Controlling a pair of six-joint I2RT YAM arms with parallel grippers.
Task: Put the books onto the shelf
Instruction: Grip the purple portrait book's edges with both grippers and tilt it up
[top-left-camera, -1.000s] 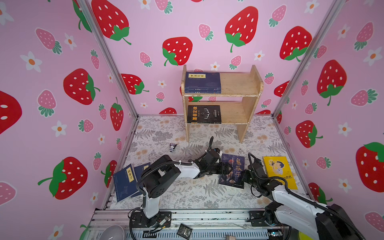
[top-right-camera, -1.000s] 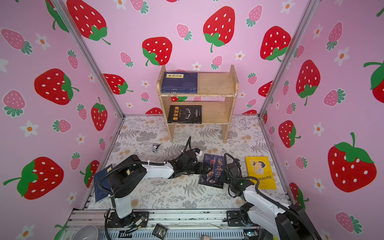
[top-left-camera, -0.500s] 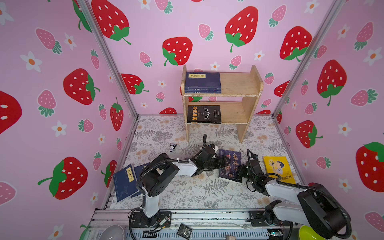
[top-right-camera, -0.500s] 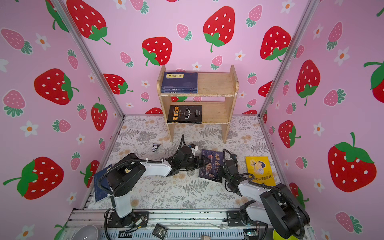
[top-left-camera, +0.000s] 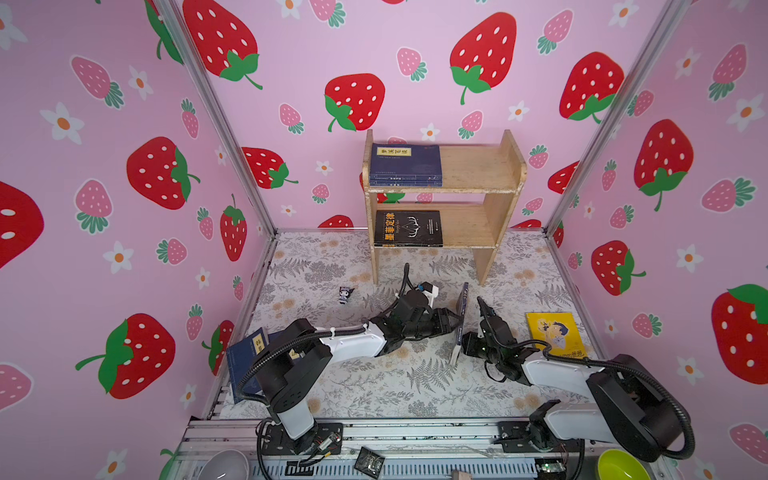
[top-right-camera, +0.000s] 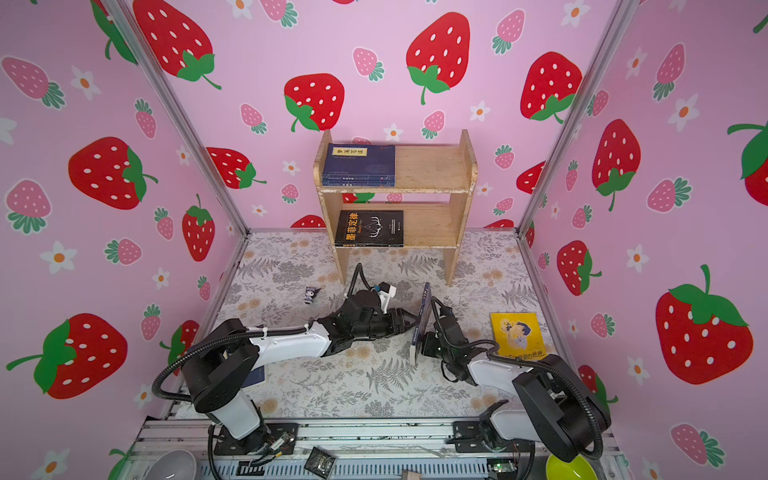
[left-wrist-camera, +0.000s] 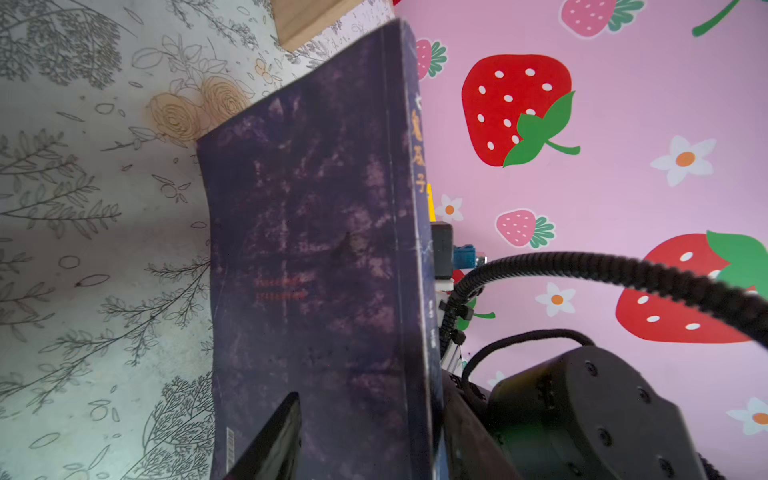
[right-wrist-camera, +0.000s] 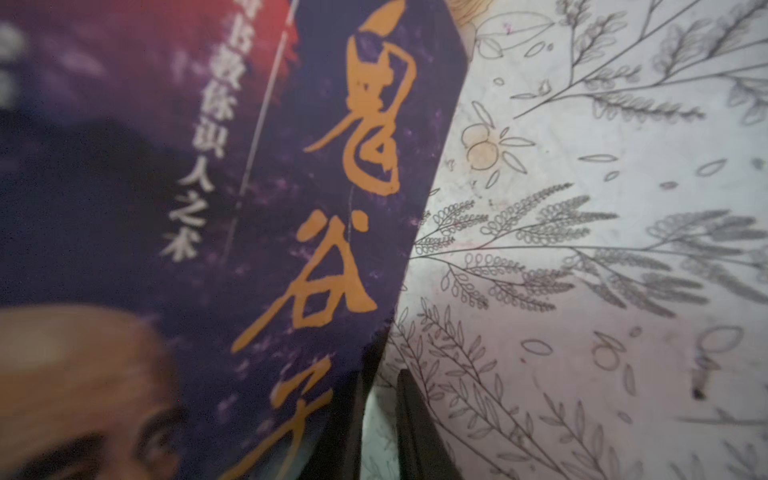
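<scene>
Purple-black, with orange brush characters and an old man's face on its cover, the dark book (top-left-camera: 462, 309) (top-right-camera: 422, 320) stands nearly upright on one edge on the floral cloth (top-left-camera: 395, 382), spine uppermost. It is in front of the shelf (top-left-camera: 478, 170) and not on it.

My two arms meet at this book from opposite sides. My left pincer (top-left-camera: 451, 322) (top-right-camera: 409, 322) reaches it from the left. In the left wrist view one finger (left-wrist-camera: 274, 436) lies across the plain back cover (left-wrist-camera: 316, 249), and the other finger shows just beyond the spine, but I cannot tell whether this pincer grips the book.

My right pincer (top-left-camera: 466, 343) (top-right-camera: 424, 343) is on the front-cover side, low and towards the near end of the book. In the right wrist view its fingers (right-wrist-camera: 349, 424) stand narrowly apart, with cloth showing between them and the cover's edge (right-wrist-camera: 291, 208) meeting their tips. I cannot tell whether they pinch that edge.

On the shelf, a navy book (top-left-camera: 405, 164) with a yellow label lies flat at the left of the top tier. A black book (top-left-camera: 408, 228) with gold characters lies flat at the left of the lower tier.

A yellow book (top-left-camera: 555, 334) lies flat on the cloth near the right wall. A second navy book (top-left-camera: 245, 357) sits at the left edge of the floor, partly behind my left arm. A small dark figurine (top-left-camera: 345, 294) stands on the cloth, left of the shelf's legs.
</scene>
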